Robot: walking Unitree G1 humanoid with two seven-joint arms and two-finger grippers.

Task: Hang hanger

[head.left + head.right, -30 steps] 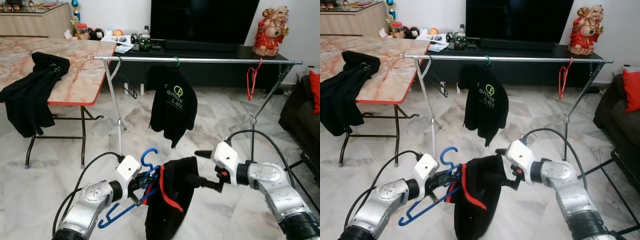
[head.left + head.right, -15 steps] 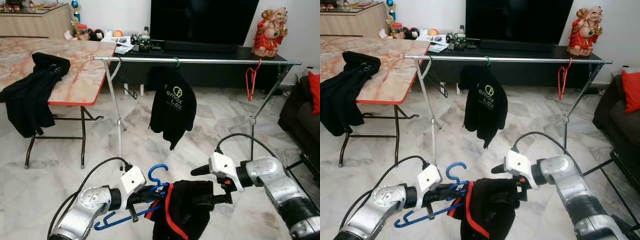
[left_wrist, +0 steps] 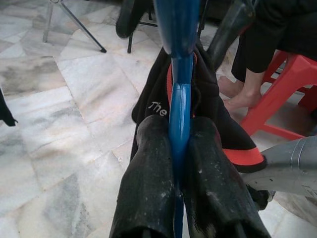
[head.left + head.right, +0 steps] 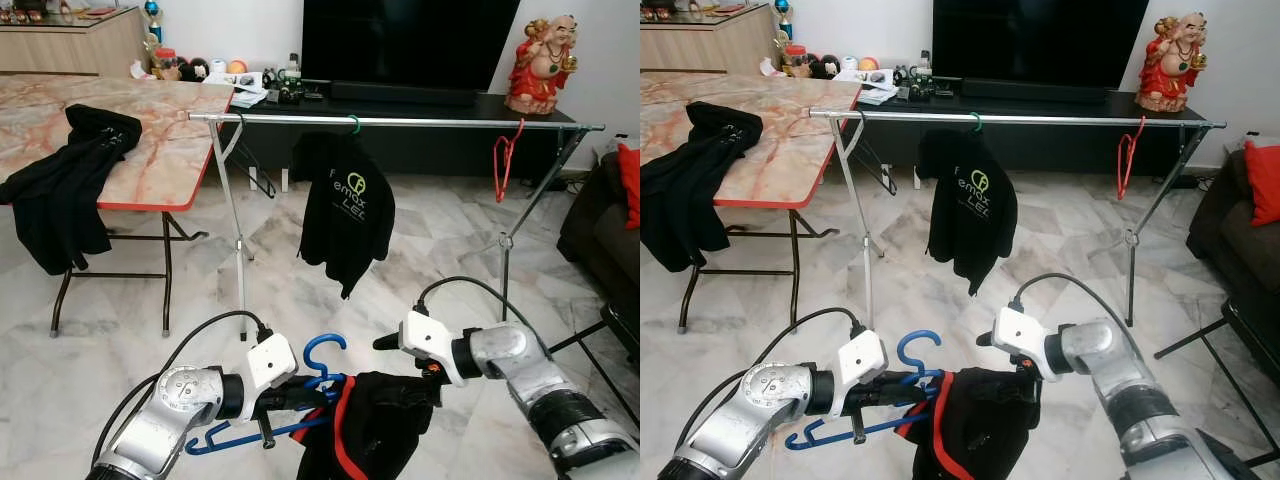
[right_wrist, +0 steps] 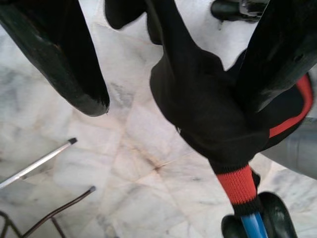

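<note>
We see our left end effector [image 3: 179, 163] low and near, clenched on the blue plastic hanger [image 4: 322, 362], its two black fingers [image 3: 148, 183] pressed against either side of the blue bar. A black garment with red trim [image 4: 370, 425] drapes over the right part of that hanger and hangs toward the pale marble floor [image 4: 120, 350]. Our right end effector [image 5: 163, 74] reaches in from the right at the same low height; its fingers stand spread, one lying against the black cloth, the other clear of it over the floor.

Farther off, a long silver clothes rail [image 4: 420, 122] runs left to right on thin crossed legs. A black T-shirt with a green and white logo [image 4: 346, 208] hangs from it near the middle on a green hook, and a bare red hanger [image 4: 505, 158] hangs near its right end. To the left, a marble-patterned counter with a red edge [image 4: 160, 150] carries another black garment [image 4: 70, 185] slumped over its near side.
</note>
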